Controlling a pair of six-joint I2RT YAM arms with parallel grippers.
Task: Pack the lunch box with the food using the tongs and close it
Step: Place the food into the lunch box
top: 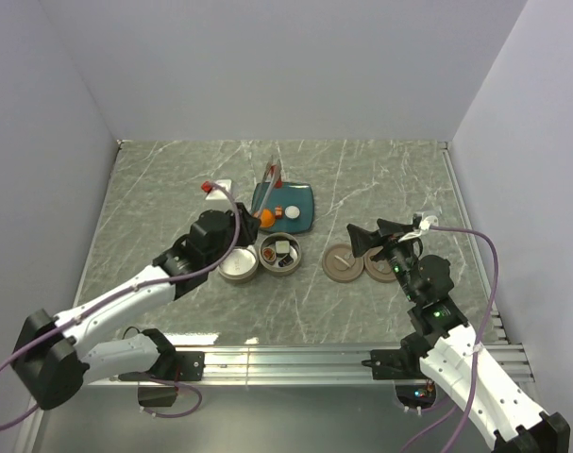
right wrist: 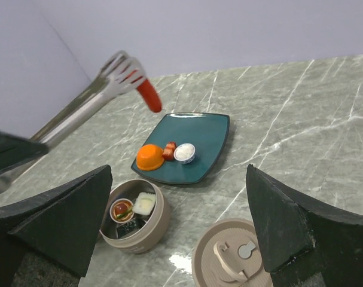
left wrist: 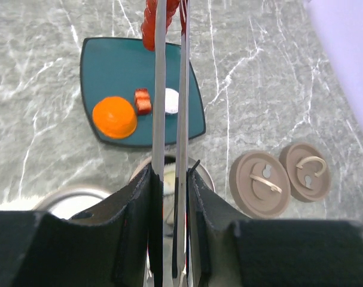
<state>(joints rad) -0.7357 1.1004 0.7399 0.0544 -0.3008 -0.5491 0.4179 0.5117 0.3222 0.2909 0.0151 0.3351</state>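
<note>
1. The left tool point(left wrist: 169, 191) is clamped on the tongs point(left wrist: 159, 89), pressing their two slim arms close together.
2. The tongs' tips pinch a red sausage point(right wrist: 149, 95), raised in the air about over the far edge of the teal plate point(right wrist: 211, 131).
3. On the plate lie an orange ball point(right wrist: 148, 157), a small red piece point(right wrist: 169, 150) and a small white bowl of rice.
4. Near the plate stands a filled tin point(right wrist: 160, 215) holding several food pieces, with a second tin point(top: 238, 264) just beside it on the left.
5. A left lid point(top: 343, 260) and a right lid point(top: 380, 266), both brown, lie flat on the desk point(top: 173, 189) to the right of the tins.
6. The right tool point(right wrist: 178, 224) hangs by the lids with its fingers wide apart, gripping nothing.
</note>
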